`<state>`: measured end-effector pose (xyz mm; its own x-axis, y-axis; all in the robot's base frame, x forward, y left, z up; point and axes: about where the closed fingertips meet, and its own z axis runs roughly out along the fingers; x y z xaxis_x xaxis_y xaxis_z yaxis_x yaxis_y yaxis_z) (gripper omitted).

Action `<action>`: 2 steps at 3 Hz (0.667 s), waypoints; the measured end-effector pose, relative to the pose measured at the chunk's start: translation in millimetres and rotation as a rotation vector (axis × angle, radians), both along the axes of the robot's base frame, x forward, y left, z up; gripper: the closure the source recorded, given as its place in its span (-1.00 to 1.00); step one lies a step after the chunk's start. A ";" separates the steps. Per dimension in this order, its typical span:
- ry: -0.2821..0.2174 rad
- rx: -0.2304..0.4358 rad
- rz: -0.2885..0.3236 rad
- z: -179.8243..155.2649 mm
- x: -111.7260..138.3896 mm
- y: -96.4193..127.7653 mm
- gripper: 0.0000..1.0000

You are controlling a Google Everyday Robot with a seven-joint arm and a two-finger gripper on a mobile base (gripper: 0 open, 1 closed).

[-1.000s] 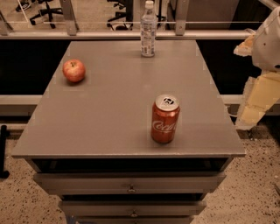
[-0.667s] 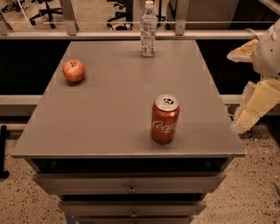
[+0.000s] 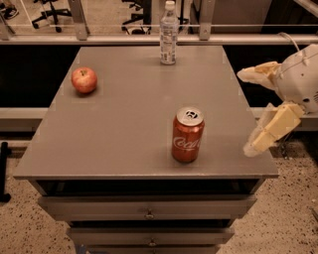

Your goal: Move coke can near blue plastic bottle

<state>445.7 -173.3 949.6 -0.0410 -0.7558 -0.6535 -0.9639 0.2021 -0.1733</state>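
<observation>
The coke can (image 3: 188,135) stands upright on the grey table (image 3: 129,114), front right of centre. The blue plastic bottle (image 3: 169,33) stands upright at the table's far edge, well behind the can. My gripper (image 3: 248,110) is at the right edge of the view, over the table's right side and to the right of the can. Its two pale fingers (image 3: 271,130) are spread wide apart, with nothing between them.
A red apple (image 3: 84,80) sits on the table's left side. Drawers (image 3: 149,214) lie below the front edge. A metal rail (image 3: 149,38) and office chairs (image 3: 49,10) are behind the table.
My gripper has moved left, from beyond the table's right edge toward the can. The can, bottle and apple have not moved.
</observation>
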 end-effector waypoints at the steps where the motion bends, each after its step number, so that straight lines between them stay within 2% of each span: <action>1: -0.007 0.178 0.066 -13.3 13.2 27.9 -1.00; 2: 0.017 0.337 0.096 -35.8 20.7 55.0 -1.00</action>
<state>466.4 -118.3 913.9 0.0065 -0.4990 -0.8666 -0.9835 0.1535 -0.0957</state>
